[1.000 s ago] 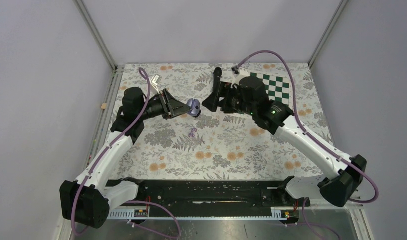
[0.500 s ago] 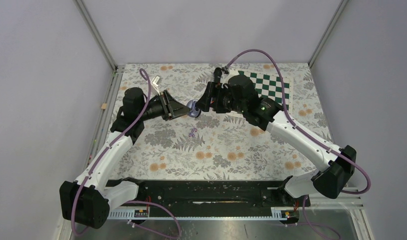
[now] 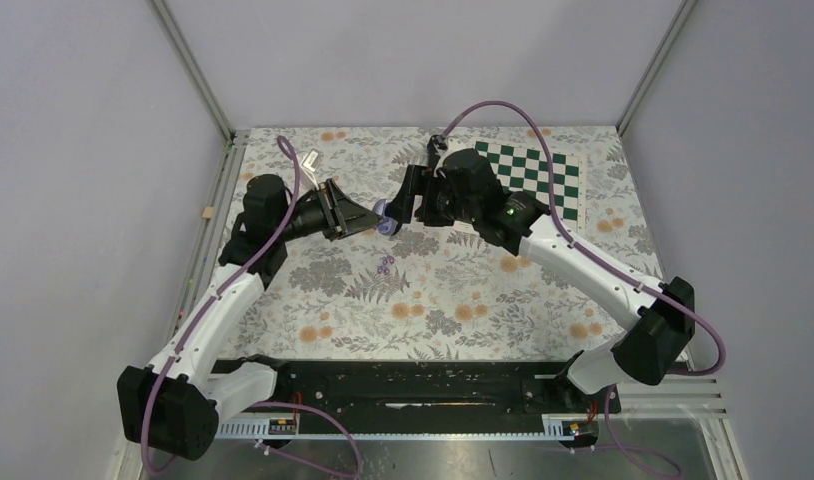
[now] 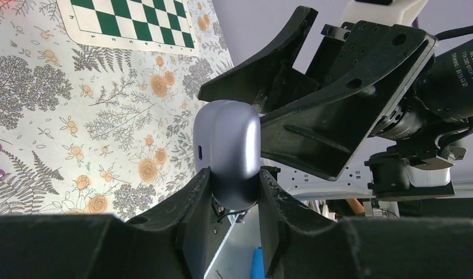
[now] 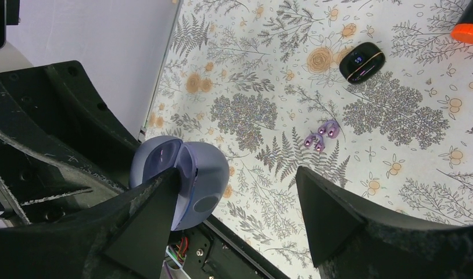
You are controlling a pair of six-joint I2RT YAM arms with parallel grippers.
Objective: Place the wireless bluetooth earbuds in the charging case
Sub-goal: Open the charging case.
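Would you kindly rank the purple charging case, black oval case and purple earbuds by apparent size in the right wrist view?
Largest: purple charging case, though nearest the camera.
Then: black oval case.
Smallest: purple earbuds.

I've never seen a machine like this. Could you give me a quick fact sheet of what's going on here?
Left claw: shut on the purple charging case, holding it off the table
Right claw: open, right beside the case, not gripping it
Case lid: open
Pale purple earbuds: lying on the floral table cover, outside the case
Also there: chessboard mat, small black oval gadget
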